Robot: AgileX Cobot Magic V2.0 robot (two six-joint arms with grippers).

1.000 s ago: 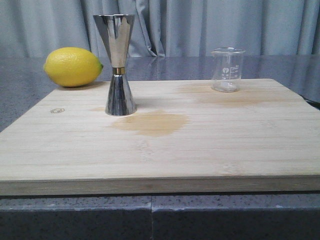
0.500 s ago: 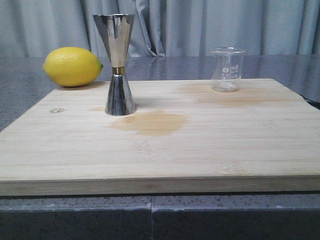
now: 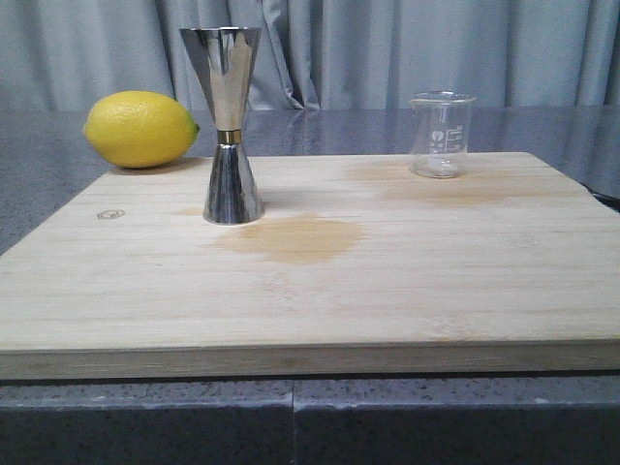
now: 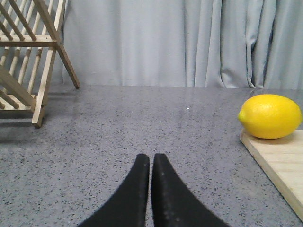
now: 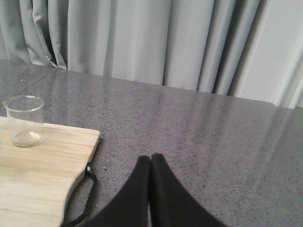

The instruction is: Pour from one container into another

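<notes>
A small clear glass beaker (image 3: 442, 134) with white marks stands upright at the back right of the wooden board (image 3: 320, 281); the right wrist view shows the beaker (image 5: 23, 121) too. The tall steel jigger (image 3: 229, 124) stands upright at the board's back left. Neither gripper appears in the front view. My left gripper (image 4: 151, 158) is shut and empty over bare grey counter, left of the board. Over the counter to the right of the board, my right gripper (image 5: 151, 158) is shut on nothing.
A yellow lemon (image 3: 141, 129) rests at the board's back left corner, also in the left wrist view (image 4: 270, 116). A wooden rack (image 4: 29, 61) stands far left on the counter. A black strap loop (image 5: 80, 198) hangs off the board's right edge. Damp stains (image 3: 291, 238) mark the board.
</notes>
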